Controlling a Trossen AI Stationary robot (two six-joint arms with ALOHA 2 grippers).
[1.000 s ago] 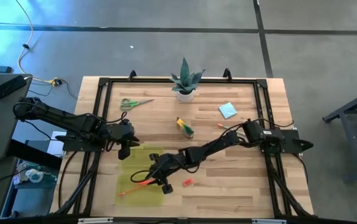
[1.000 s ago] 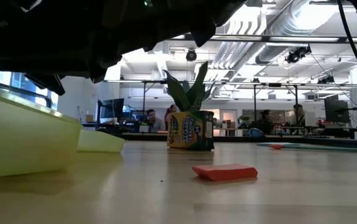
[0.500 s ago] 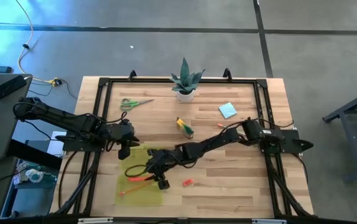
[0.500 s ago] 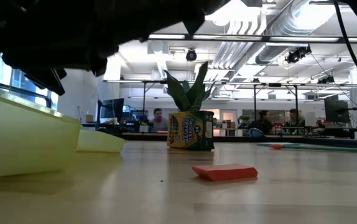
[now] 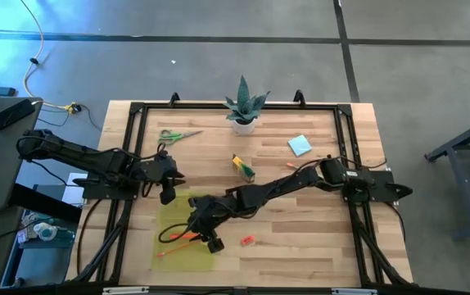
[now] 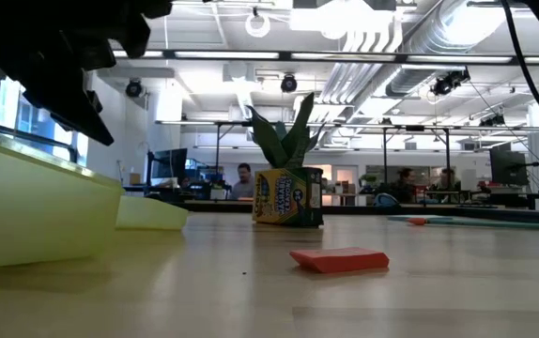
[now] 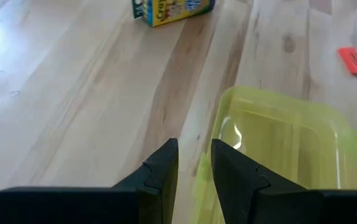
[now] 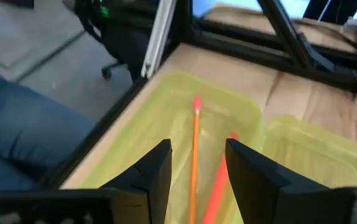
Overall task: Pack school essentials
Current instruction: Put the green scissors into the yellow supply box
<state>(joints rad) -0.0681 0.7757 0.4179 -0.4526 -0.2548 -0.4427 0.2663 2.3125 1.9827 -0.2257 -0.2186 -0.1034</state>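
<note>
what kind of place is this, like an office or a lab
Probably a robotics lab in an open-plan office: a framed wooden workbench, exposed ceiling ducts, and people at monitor desks behind the table.

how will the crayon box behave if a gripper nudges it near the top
The crayon box stands upright on its small end, so a high nudge would probably tip it. It looks like thin cardboard, likely light, and may slide on the smooth wooden table.

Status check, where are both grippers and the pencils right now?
Right gripper open over translucent yellow-green plastic case, empty. Two orange pencils lie inside. Left gripper open, at case's far edge. Small red eraser beside case, unpacked.
</note>
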